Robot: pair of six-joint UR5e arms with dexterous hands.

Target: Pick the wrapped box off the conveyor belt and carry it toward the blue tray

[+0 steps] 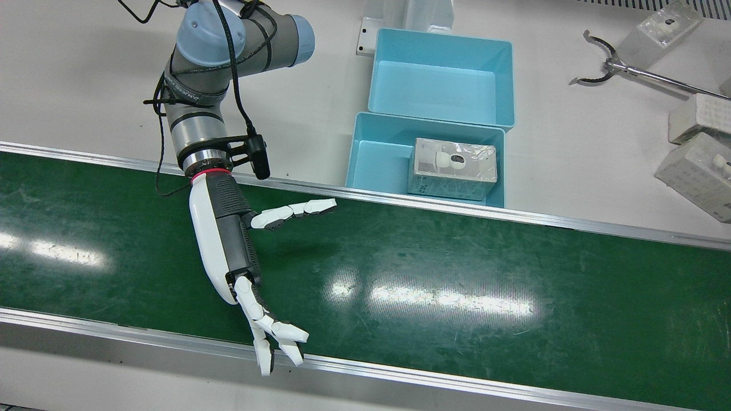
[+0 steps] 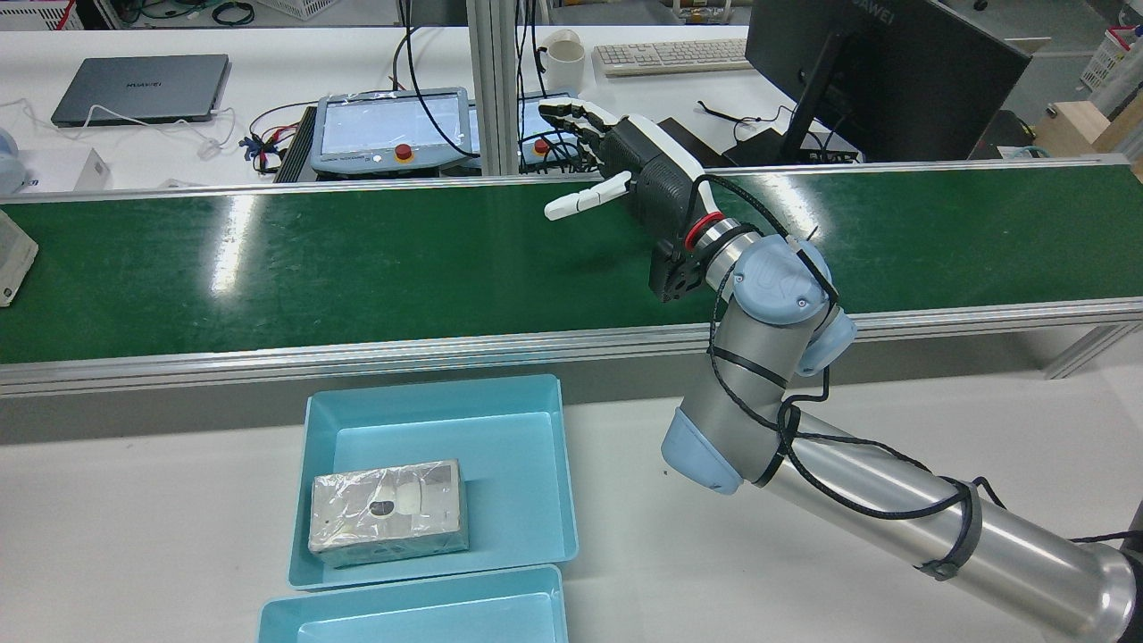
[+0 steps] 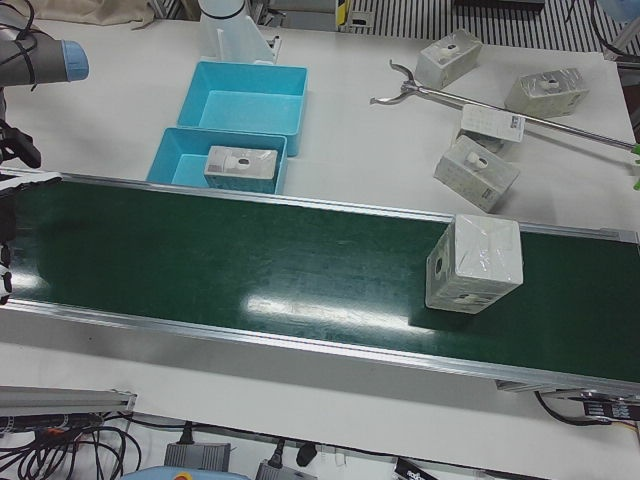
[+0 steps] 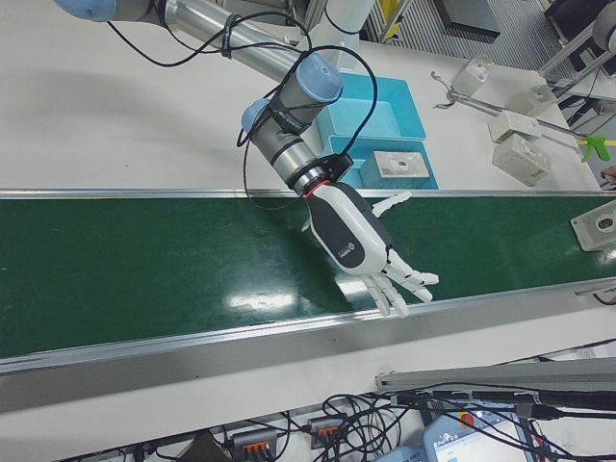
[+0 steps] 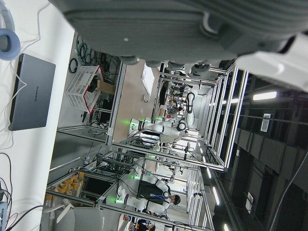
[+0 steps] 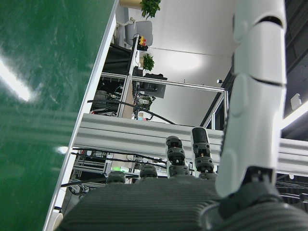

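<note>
front view shows the right hand (image 1: 240, 251) stretched out over the green conveyor belt (image 1: 457, 285), fingers (image 1: 297, 210) spread wide and holding nothing; its fingertips reach past the belt's near rail. the wrapped box (image 3: 474, 264) stands on the belt well away from that hand, toward the robot's left end, seen in the left-front view tipped up on an edge with a round mark on its side. two blue trays sit side by side on the white table just beyond the belt's far rail; the nearer blue tray (image 1: 371, 165) already has another wrapped carton (image 1: 454, 168) lying flat in it, the farther tray (image 1: 440, 80) has nothing in it. more cartons (image 3: 478, 170) and a long metal grabber tool (image 3: 480, 102) lie on the table beyond the wrapped box. left hand: only its dark ribbed palm and part of a white thumb show in its own camera, so i cannot tell how its fingers stand.
</note>
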